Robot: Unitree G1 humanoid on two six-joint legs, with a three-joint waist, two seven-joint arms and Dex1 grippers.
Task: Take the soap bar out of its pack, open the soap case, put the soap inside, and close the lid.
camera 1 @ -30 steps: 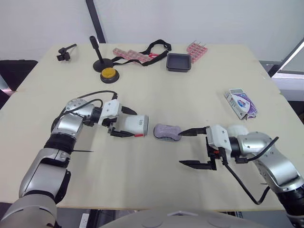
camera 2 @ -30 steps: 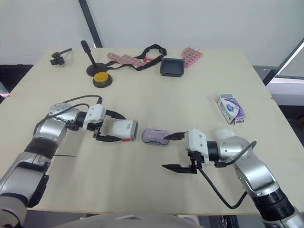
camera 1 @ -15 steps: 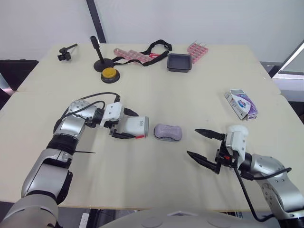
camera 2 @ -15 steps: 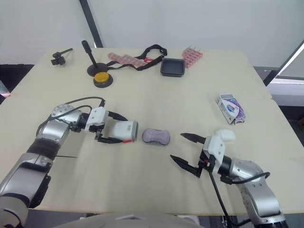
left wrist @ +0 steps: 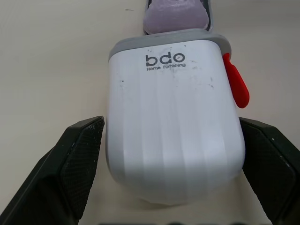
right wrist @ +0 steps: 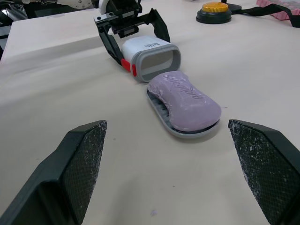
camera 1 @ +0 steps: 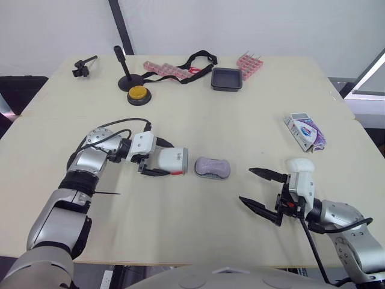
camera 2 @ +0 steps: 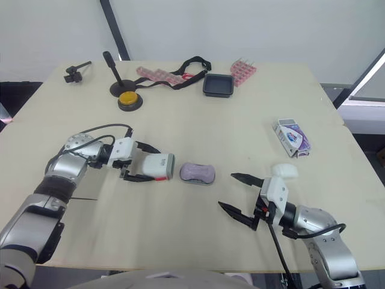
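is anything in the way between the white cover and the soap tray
Nothing visible. The white cover, held by the left end effector, faces the soap on its tray across bare table; the open right end effector sits clear of that gap.

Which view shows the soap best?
The right wrist view: the soap shows whole and close, lying on its grey tray before the white lid. Both eye views show it small; the left wrist view shows one end beyond the lid.

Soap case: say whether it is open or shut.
Open. The white ribbed plastic cover lies on its side, mouth empty; the purple soap bar rests on the grey tray just outside it.
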